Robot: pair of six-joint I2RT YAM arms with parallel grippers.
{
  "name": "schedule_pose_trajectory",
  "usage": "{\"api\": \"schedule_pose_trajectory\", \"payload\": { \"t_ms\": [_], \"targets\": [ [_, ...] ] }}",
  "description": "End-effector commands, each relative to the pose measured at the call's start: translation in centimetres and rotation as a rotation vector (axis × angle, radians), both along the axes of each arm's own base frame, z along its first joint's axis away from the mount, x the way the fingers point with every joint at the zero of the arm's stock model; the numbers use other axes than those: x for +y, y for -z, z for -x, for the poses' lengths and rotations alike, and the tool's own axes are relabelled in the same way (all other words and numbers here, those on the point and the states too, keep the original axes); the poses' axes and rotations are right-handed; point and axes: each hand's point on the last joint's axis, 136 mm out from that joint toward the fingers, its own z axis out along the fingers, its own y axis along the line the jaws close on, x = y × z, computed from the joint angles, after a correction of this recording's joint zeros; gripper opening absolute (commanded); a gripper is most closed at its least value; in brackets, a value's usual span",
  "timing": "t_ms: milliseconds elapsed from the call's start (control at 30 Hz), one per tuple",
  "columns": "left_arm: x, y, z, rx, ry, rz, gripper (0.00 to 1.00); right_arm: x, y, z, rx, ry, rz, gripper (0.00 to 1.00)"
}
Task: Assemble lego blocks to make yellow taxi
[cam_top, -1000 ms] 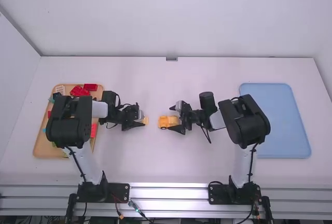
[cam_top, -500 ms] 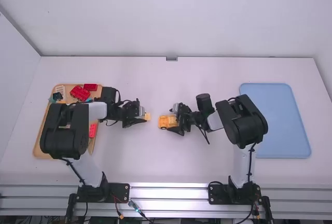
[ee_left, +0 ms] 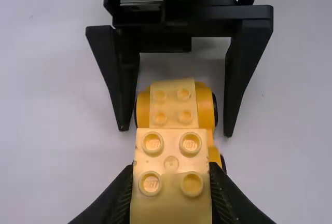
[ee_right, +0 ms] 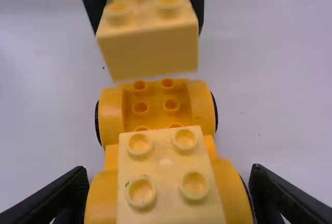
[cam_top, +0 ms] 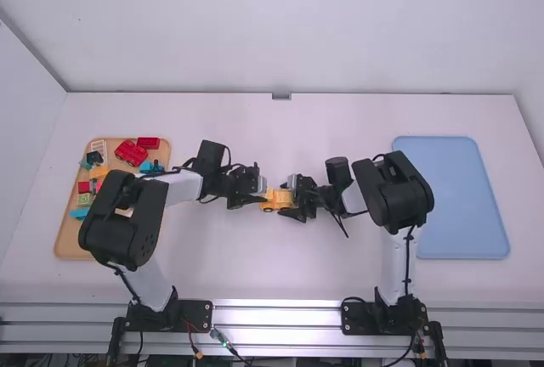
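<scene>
White counter [cam_top: 255,269] is spreading out under both arms, with a plain wall [cam_top: 280,31] rising behind. Yellow chassis [ee_right: 155,103] is standing on its wheels near the middle, its bare studded bed facing the left arm; a pale yellow block [ee_right: 166,185] is sitting on its other end. Left end effector [ee_left: 171,182] is pinching a second block [ee_left: 171,206] by two opposite side walls, studs uppermost, and is hovering it by the bare bed, unseated. Right end effector [ee_right: 167,171] is straddling the chassis, fingers spread on either side and not clamping it.

Handling, estimated: plastic is probably running light and stiff, with little risk of crushing; smooth faces are perhaps inviting slip or twist if the pinch is sitting off-centre. Side-wall hold is looking right, as it is leaving underside and studs free. Wheels are likely making the chassis prone to rolling; bracing is calling for a grip low on its flanks, square across the body. Main risk: block is meeting the studs tilted and shoving the chassis away.
</scene>
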Motion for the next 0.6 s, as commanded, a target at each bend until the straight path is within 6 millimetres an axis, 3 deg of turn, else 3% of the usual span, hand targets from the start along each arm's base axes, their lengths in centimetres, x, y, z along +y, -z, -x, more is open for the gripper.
{"api": "schedule_pose_trajectory", "payload": {
  "t_ms": [0, 200, 433, 567],
  "targets": [
    [-0.8, 0.5, 0.3, 0.049, -0.040, -0.031, 0.15, 0.1, -0.3, 0.1, -0.008, -0.028, -0.028, 0.80],
    [-0.4, 1.2, -0.1, 0.077, -0.078, -0.042, 0.07, 0.4, -0.5, 0.5, -0.032, -0.063, -0.045, 0.79],
    [0.4, 0.8, -0.3, 0.103, -0.092, 0.002, 0.08, 0.5, -0.3, 0.7, -0.030, -0.065, -0.037, 0.68],
    [0.1, 1.2, 0.9, 0.121, -0.050, -0.010, 0.08, 0.2, -0.3, 0.5, -0.029, -0.058, -0.037, 0.63]
  ]
}}
